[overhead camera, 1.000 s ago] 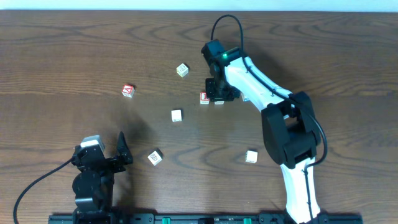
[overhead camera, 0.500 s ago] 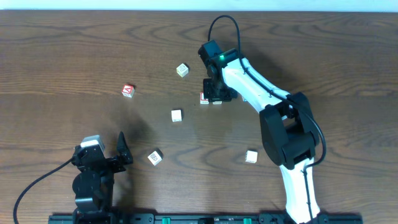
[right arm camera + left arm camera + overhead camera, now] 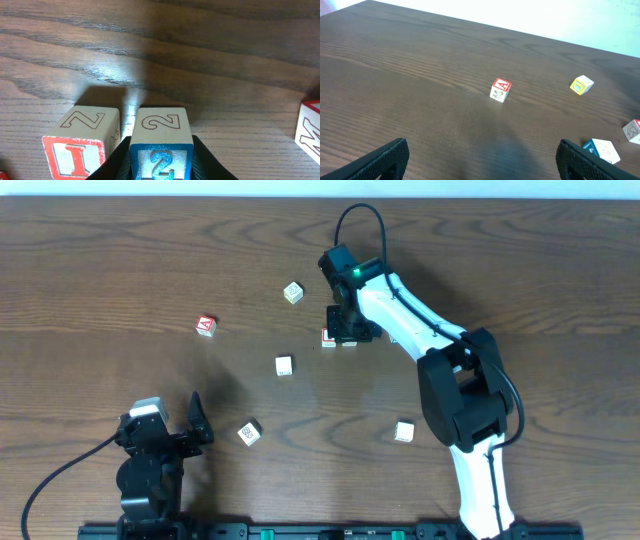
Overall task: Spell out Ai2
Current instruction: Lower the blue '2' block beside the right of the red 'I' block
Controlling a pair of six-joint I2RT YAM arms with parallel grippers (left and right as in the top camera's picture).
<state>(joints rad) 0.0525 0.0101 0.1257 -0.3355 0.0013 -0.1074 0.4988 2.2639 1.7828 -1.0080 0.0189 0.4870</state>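
Centrally, toward the far side of the counter [image 3: 520, 260], the right pincer [image 3: 161, 159] is seen closed upon the 2 block [image 3: 161, 131], with its dark fingers [image 3: 112, 164] pressed against the block's left and right faces. A raised blue 2 is shown on the face toward the wrist camera, and an outlined 2 on the top face. Just to its left in that view the I block [image 3: 82, 145] is set, with a red I on its near face and a Z on top. A thin dark gap is seen between the two, so they appear not to touch, though this cannot be judged with certainty. Part of an M block [image 3: 310, 131] is visible at the right edge of the same view, apart from the pair.

The A block [image 3: 205, 326], red-bordered, is found alone on the left part of the counter, well apart from the I block and the 2 block. A yellow block [image 3: 292, 292] is placed farther back, and a white block [image 3: 284, 365] lies nearer the middle.

At the near left of the counter the left pincer [image 3: 482, 167] is held wide open, with nothing between its fingers and only bare wood seen there.
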